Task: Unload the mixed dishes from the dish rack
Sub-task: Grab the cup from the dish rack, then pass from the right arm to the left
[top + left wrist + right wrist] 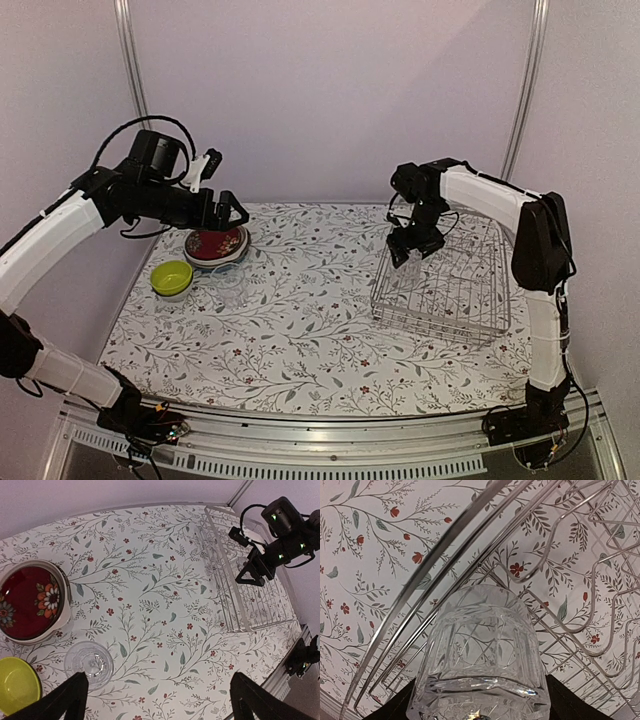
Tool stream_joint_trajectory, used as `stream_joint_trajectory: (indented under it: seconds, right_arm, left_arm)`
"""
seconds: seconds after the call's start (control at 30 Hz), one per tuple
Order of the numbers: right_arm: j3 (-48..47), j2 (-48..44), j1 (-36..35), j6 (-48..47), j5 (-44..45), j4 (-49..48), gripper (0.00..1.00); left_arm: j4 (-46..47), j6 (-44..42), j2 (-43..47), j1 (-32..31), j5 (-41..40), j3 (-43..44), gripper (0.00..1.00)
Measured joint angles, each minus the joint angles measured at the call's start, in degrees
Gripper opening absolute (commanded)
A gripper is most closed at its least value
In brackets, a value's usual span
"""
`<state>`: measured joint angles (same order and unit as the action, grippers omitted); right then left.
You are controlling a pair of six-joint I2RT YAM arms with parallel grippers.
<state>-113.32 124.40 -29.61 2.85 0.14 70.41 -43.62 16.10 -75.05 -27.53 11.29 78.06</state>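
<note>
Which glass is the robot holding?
The glass at the dish rack, between the fingers of the right gripper. The other glass stands free on the table by the lime-green bowl.

Left arm: white shell links, black joints; black cable loops above it, upper left. White bracket beside black wrist camera. Left gripper fingers black, wedge-shaped. Right arm: white links, bulky black elbow. Black parts on its wrist. Black bases, lower corners.
</note>
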Motion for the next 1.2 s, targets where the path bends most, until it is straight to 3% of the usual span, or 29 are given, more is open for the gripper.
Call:
stream_joint_trajectory:
  seconds: [0.13,0.47,0.97,1.2]
  right_arm:
    - [0.0,0.0,0.0,-0.2,0.0,0.2,0.68]
    - [-0.2,-0.3,0.0,-0.5,0.0,0.3,0.56]
    - [2.7,-16.1,0.0,-0.1,-0.1,2.1,0.52]
    - [2.1,-24.0,0.0,0.8,-8.3,0.5,0.52]
  left_arm:
    - [0.0,0.0,0.0,0.0,0.1,0.0,0.99]
    - [0.1,0.0,0.0,0.0,0.5,0.0,1.0]
    - [2.5,0.5,0.2,0.0,3.3,0.0,0.99]
    - [7.1,1.6,3.3,0.1,8.3,-0.7,1.0]
